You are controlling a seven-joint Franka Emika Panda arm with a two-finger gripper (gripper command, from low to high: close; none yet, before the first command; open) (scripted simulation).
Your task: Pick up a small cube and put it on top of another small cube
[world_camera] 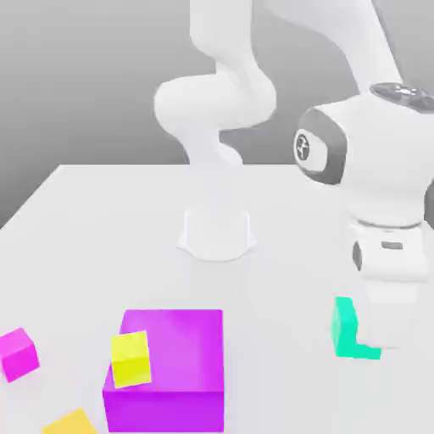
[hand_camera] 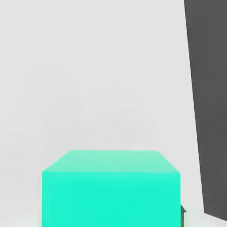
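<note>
Over at the exterior view's right, the white arm [world_camera: 373, 169] reaches down to the table [world_camera: 102, 220], and the end effector [world_camera: 383, 335] sits right against the small teal cube [world_camera: 346, 329]. Its fingers have come together on that cube, pinching it: the cube's near face and lower edge peek out beside the white hand, the rest tucked behind it. From the hand view the teal cube [hand_camera: 111, 190] sits big and close, its top face level, with pale table [hand_camera: 88, 66] stretching away beyond it and a dark strip along one side. Whether the cube rests on the table or is a touch clear of it, I can't tell.

Toward the exterior view's left, well apart from the arm, there's a big magenta block [world_camera: 174, 364] standing on the table. A small yellow cube [world_camera: 130, 359] sits on top of that block near its left edge, by the look of it. Further left, a small magenta cube [world_camera: 18, 353] sits alone near the table's edge. Down at the bottom edge, another yellow cube [world_camera: 69, 423] is partly cut off by the frame. Back in the middle, the arm's round white base [world_camera: 217, 233] stands on the table.
</note>
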